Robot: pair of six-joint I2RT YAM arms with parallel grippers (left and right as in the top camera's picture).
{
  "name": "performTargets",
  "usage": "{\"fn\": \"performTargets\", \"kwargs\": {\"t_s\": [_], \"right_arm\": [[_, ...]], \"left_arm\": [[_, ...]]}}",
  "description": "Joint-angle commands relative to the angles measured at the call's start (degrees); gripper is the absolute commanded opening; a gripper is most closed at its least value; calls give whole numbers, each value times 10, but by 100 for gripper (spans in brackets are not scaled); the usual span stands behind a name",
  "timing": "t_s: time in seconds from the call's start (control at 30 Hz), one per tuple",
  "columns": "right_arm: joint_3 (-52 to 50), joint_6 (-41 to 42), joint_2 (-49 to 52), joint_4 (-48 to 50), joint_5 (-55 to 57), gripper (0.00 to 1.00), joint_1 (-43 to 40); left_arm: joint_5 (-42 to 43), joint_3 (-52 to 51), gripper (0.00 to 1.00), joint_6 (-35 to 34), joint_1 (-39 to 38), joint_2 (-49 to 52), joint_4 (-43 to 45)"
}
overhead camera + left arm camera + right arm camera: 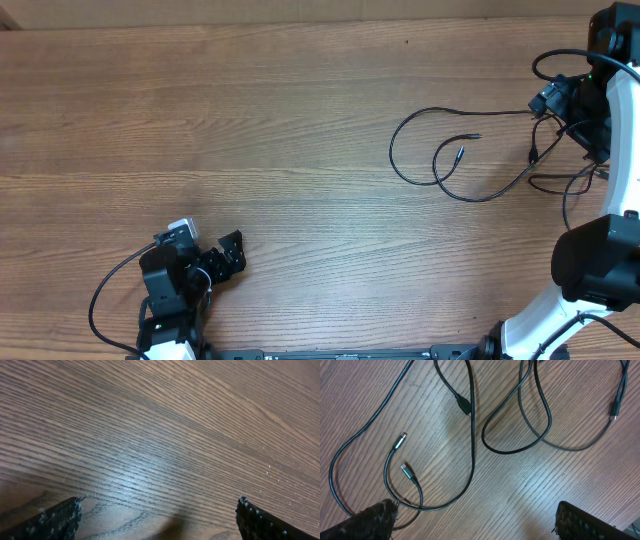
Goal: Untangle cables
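The cables (440, 160) lie as thin black loose loops on the wooden table at the right, with two small plug ends (468, 145) near the middle of the loops. In the right wrist view the cables (470, 450) cross each other, two silver-tipped plugs (405, 457) lie at the left and a black plug (464, 405) sits higher up. My right gripper (475, 522) hangs open over them with nothing between its fingers; a loop runs just by its left fingertip (375, 520). Overhead, the right gripper (556, 108) is at the cables' right end. My left gripper (228, 258) stands open far from them, over bare wood (160, 522).
The wooden table (250, 120) fills the view. The right arm's white and black links (600, 250) stand along the right edge, with its own thicker wires beside the cables. The left arm's base (170, 300) sits at the front left.
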Motion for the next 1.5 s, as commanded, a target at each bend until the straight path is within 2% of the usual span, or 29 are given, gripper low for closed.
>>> {"fn": "performTargets", "kwargs": {"t_s": [0.0,0.37,0.57,0.77,1.47], "right_arm": [[-1,2,-18,3,-3,100,0],[-1,2,-18,3,-3,100,0],[-1,2,-18,3,-3,100,0],[-1,2,-18,3,-3,100,0],[-1,2,-18,3,-3,100,0]], "left_arm": [[0,-21,99,10,-4,-15,-14],[0,-21,100,66,-12,-114,-15],[-10,-21,100,123,-69,-163,-16],[-20,-21,100,147,-101,-232,-17],[-30,-21,100,155,-110,-437,-19]]}}
